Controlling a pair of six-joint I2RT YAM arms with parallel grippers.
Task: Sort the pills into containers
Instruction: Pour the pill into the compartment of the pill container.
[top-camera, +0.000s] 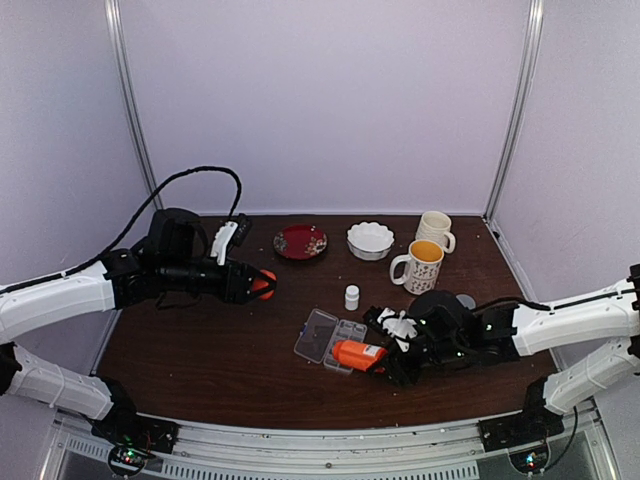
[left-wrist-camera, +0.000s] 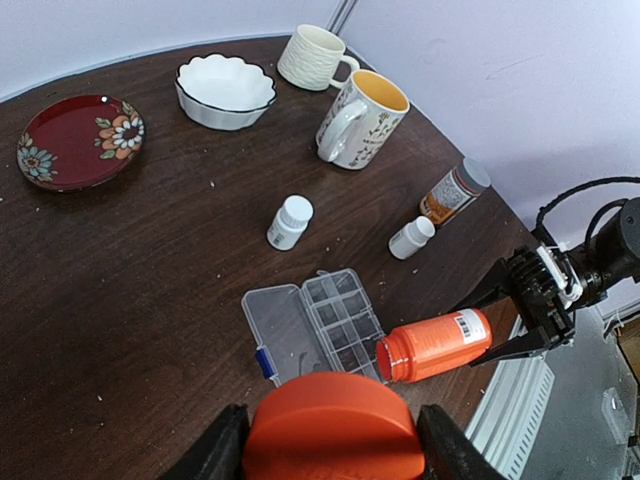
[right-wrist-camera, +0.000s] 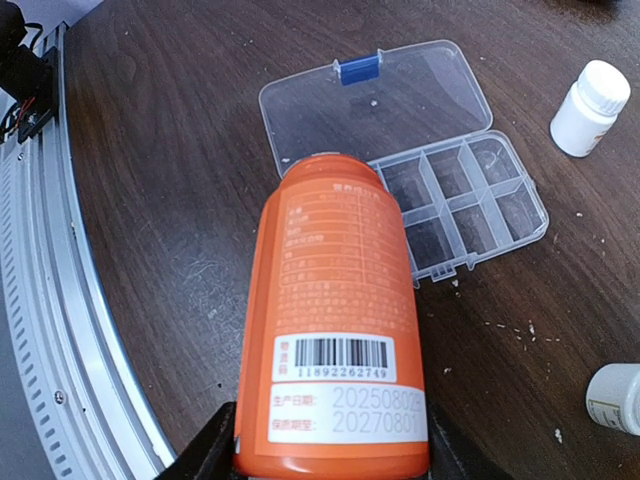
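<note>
The containers are the small cells of a clear pill box (top-camera: 322, 338) lying open on the dark table, with its lid (right-wrist-camera: 390, 100) flat beside the cells (right-wrist-camera: 465, 205). My right gripper (right-wrist-camera: 330, 455) is shut on an uncapped orange bottle (right-wrist-camera: 335, 330) held on its side. The bottle's mouth (left-wrist-camera: 385, 358) sits at the near edge of the cells (left-wrist-camera: 340, 320). My left gripper (left-wrist-camera: 335, 450) hangs over the table's left part, shut on the orange cap (left-wrist-camera: 335, 425). The pills are hidden; the cells look bare.
At the back stand a red flowered plate (top-camera: 300, 241), a white scalloped bowl (top-camera: 370, 240) and two mugs (top-camera: 420, 265) (top-camera: 435, 229). A small white bottle (left-wrist-camera: 290, 221) stands behind the box. A second white bottle (left-wrist-camera: 411, 238) and a grey-capped amber one (left-wrist-camera: 453, 192) lie further right.
</note>
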